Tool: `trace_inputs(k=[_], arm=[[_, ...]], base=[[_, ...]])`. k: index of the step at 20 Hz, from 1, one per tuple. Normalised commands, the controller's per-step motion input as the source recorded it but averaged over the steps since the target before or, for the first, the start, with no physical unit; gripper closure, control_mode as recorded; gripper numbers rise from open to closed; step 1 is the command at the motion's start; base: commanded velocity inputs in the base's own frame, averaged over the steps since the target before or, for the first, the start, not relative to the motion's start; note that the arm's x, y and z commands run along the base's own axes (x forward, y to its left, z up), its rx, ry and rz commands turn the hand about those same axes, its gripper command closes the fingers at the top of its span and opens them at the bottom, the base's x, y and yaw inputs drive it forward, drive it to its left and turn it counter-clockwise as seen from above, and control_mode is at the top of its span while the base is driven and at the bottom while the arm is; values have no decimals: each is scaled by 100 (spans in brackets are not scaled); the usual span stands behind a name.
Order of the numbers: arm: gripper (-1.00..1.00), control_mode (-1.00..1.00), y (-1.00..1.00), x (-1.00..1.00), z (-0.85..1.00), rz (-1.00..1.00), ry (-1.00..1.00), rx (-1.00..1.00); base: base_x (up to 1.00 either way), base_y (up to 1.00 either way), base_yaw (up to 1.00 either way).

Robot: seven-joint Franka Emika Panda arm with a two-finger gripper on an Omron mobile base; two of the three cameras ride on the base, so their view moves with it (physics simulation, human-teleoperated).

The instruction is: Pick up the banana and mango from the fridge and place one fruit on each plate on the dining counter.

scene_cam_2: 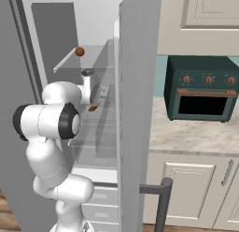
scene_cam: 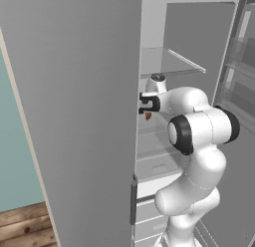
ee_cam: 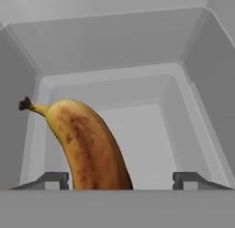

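My arm reaches into the open fridge (scene_cam: 199,37). In the hand view the banana (ee_cam: 89,144), yellow with brown speckles, lies on a glass shelf and runs up from between my finger tips, stem to the upper left. My gripper (ee_cam: 121,179) is open around it; the left fingertip (ee_cam: 57,179) is near the fruit, the right one stands well clear. The gripper (scene_cam: 145,104) sits at mid-shelf height, with a bit of banana (scene_cam: 148,115) under it. The mango (scene_cam_2: 80,51) rests on the upper glass shelf, above the hand. The plates and the dining counter are out of view.
The grey fridge door (scene_cam: 74,116) stands open close to the left of the hand, the other door (scene_cam_2: 135,114) to its right. Glass shelves and drawers (scene_cam: 159,166) lie below. A teal oven (scene_cam_2: 200,88) sits on a stone worktop over cream cabinets.
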Motion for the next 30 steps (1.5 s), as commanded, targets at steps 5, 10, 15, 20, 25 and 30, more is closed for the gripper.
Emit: trace_inputs(k=[5, 10, 15, 20, 25, 30], arm=[[100, -100, 0, 0, -45, 0, 0, 0], [100, -100, 0, -6, -57, 0, -1, 0], [100, -100, 0, -45, -11, 0, -23, 0], [100, -100, -12, -31, -38, 0, -30, 0], [100, -100, -1, -52, 43, 0, -12, 4], [100, -100, 0, -93, 86, 0, 8, 10]], base=[[0, 0, 0], [0, 0, 0], [0, 0, 0], [0, 0, 0], [0, 0, 0], [0, 0, 0]])
